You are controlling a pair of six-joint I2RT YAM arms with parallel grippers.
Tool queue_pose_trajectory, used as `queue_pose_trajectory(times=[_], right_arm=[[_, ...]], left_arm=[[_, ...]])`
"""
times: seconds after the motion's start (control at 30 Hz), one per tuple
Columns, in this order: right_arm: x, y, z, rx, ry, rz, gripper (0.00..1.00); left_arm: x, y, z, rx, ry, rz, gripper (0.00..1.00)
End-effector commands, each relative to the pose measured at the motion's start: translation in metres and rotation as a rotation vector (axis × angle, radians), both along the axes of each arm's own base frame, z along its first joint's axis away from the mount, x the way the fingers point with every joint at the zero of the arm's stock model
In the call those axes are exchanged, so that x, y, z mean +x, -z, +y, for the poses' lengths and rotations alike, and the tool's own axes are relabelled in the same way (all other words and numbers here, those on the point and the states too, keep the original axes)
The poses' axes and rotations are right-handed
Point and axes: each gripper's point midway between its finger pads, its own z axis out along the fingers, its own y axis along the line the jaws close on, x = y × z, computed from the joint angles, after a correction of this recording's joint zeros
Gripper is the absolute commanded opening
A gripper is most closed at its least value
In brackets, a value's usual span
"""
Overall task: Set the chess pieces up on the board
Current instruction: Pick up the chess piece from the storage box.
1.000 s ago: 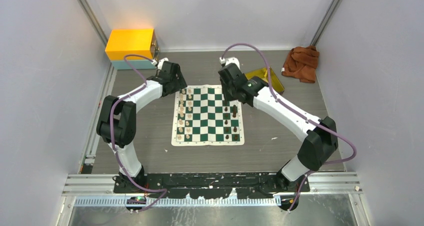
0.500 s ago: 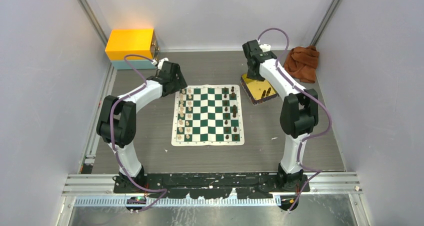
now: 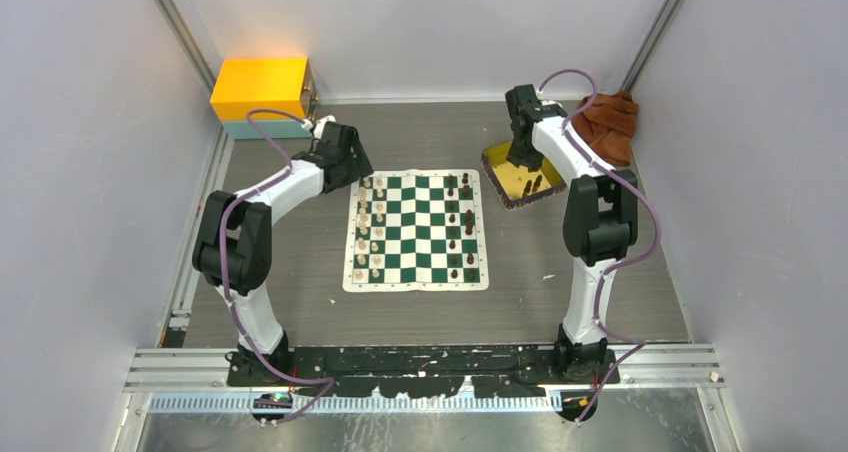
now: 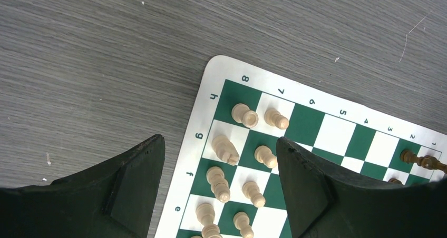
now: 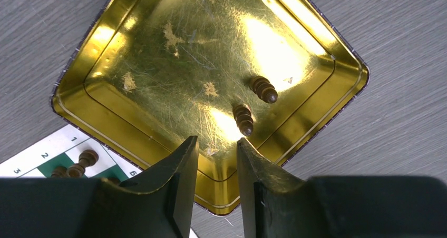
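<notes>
The chess pieces are standing mostly on the board (image 3: 416, 284), which is lying flat in the middle of the tabletop (image 3: 300, 307). The cream pieces (image 3: 368, 227) are filling the two columns along its left edge. The dark pieces (image 3: 460, 234) are lining the right edge in two columns, with gaps showing. Two more dark pieces (image 5: 263, 89) are sitting close together in the gold tray (image 5: 174, 53), just off the board's far right corner.

The right hand (image 5: 216, 141) is hovering over the tray's near corner with its jaws standing a narrow gap apart, gripping nothing and touching neither piece. The left hand (image 4: 219, 143) is hanging above the board's far left corner, spread wide and empty, with cream pieces showing between its fingers.

An orange box (image 3: 262, 87) is sitting in the far left corner and a brown cloth (image 3: 602, 124) is lying at the far right.
</notes>
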Motion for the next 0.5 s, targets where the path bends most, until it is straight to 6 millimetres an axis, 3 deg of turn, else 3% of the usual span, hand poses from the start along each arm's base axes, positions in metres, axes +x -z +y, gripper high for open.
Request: queue_pose_trajectory(times=[0.0,0.47], right_arm=[[0.001,0.004,-0.002,0.033,0.035,-0.017,0.39],[-0.005,0.023,-0.015,0.053,0.067,0.024,0.39]], left_arm=[[0.007,-0.030,0.001,-0.018,0.003,-0.070,0.77],[0.007,-0.028,0.002,-0.011,0.003,-0.065,0.77]])
